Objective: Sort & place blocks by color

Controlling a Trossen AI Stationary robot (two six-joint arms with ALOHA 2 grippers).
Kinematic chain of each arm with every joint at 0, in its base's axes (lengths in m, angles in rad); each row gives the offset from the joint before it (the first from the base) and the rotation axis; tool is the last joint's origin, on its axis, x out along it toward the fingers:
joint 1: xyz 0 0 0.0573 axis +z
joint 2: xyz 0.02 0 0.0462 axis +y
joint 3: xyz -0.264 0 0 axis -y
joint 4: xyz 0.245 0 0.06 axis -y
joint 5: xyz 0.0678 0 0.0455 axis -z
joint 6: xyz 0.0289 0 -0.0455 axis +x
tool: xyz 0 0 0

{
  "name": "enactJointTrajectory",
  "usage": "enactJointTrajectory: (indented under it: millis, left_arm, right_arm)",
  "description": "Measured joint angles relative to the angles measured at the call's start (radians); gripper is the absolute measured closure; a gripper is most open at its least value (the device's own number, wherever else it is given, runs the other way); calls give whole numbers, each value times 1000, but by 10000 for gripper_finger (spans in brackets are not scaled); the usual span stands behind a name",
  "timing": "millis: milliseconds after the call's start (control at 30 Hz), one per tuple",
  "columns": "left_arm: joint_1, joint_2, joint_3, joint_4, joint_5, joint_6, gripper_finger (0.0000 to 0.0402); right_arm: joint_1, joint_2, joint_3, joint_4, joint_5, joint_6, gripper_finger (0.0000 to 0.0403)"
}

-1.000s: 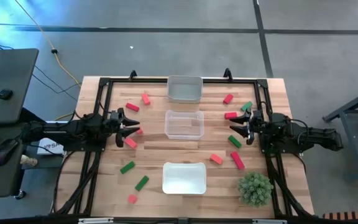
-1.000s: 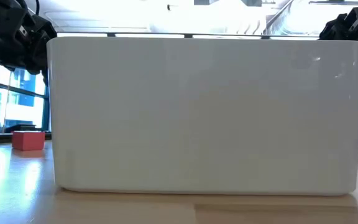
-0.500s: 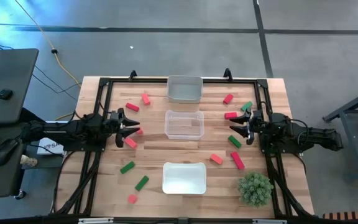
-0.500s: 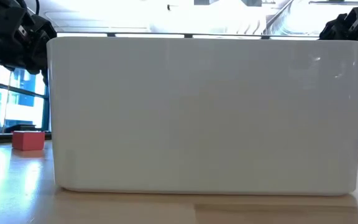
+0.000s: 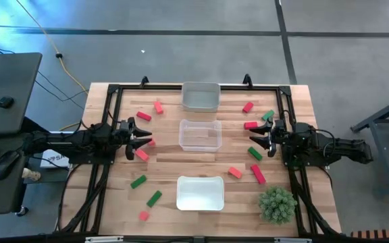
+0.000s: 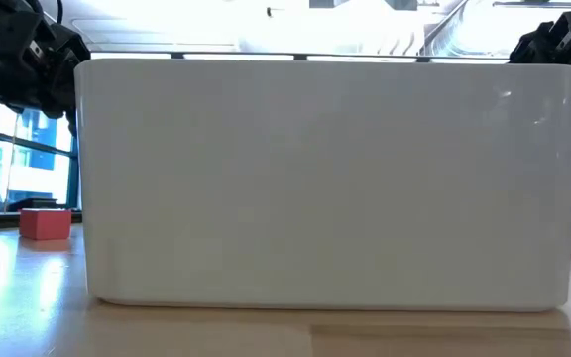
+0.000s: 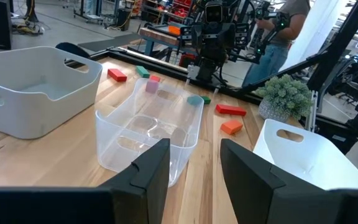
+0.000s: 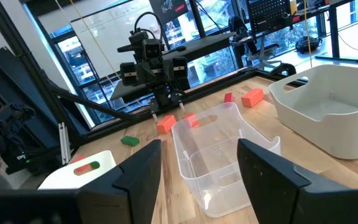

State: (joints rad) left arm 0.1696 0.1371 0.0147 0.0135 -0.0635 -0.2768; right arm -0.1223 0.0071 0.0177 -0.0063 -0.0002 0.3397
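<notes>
1. Left gripper [image 5: 145, 139] at centre left of the high view, pointing toward the clear tray [image 5: 200, 135]; fingers [image 7: 151, 168] spread apart, nothing between them.
2. Right gripper [image 5: 257, 138] at centre right of the high view, facing the same tray from the other side; fingers [image 8: 143, 163] parted, empty.
3. 3 trays in a column down the middle of the table [image 5: 296, 101]: grey tray [image 5: 200, 96] at top, clear tray in the centre, white tray [image 5: 200, 192] at bottom. No blocks visible inside any of them.
4. Blocks [image 5: 157, 106] scattered on the wood either side of the trays: pink, orange and green pieces in the left half, more in the right half.
5. Green block [image 5: 138, 181] and another green one [image 5: 154, 198] lower left; pink block [image 5: 258, 174] lower right, near the plant [image 5: 276, 204].
6. Low view filled by the white tray wall [image 6: 325, 178]; a pink block [image 6: 45, 223] at far left.
</notes>
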Motion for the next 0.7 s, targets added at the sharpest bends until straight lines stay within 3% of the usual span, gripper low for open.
enactJointTrajectory:
  millis: [700]
  left_arm:
    - [0, 0, 0, 0, 0, -34, 271]
  right_arm:
    - [0, 0, 0, 0, 0, 0, 202]
